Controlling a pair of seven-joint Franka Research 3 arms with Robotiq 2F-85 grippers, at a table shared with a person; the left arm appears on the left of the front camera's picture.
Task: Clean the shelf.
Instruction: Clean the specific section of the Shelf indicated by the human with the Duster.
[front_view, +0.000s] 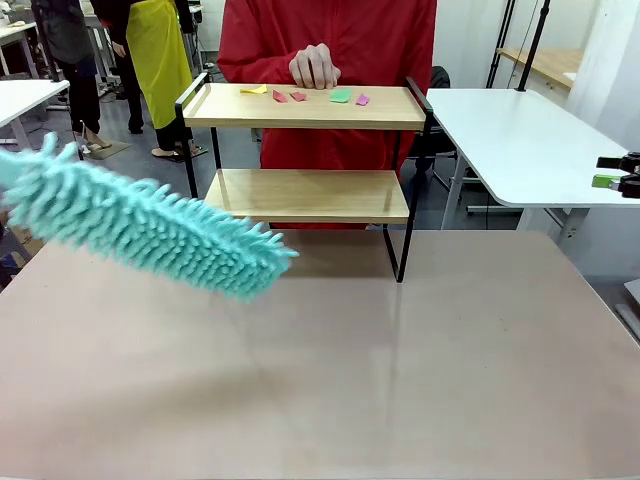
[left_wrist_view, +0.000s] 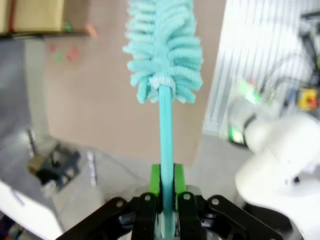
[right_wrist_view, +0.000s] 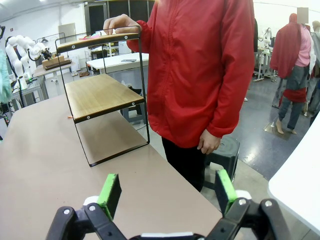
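Left gripper (left_wrist_view: 167, 182): jaws closed tight on the thin teal handle of the duster (left_wrist_view: 165, 45), one green pad on each side. The fluffy head points away from the wrist. Grip looks square and firm.

Right gripper (right_wrist_view: 167, 192): jaws spread wide, nothing between them, parked off the right side of the table (front_view: 420, 380).

Duster head hangs in the air over the near-left part of the table, tilted down to the right, with its tip short of the shelf (front_view: 305, 195).

The shelf stands at the far middle of the table, just in front of a person in a red jacket. Small coloured paper scraps (front_view: 300, 96) lie along its top board. The person's hand (front_view: 315, 68) rests at the far edge of that board, just behind the scraps.

Step in hand (judged): approach. Some scraps are already swept onto the table and those on the top board are still to be swept.

Next move calls for:
- raising the head above the raised left side rail;
- laying it on the top board;
- wiping across the scraps, clear of the person's hand.

View differences:
- Front view gives the scraps and the gap between duster and shelf, but not the hold on the handle.
- Left wrist view gives that hold plainly; the shelf there is a blurred corner.
- Right wrist view gives the shelf end-on, the lower board bare, and the open jaws.
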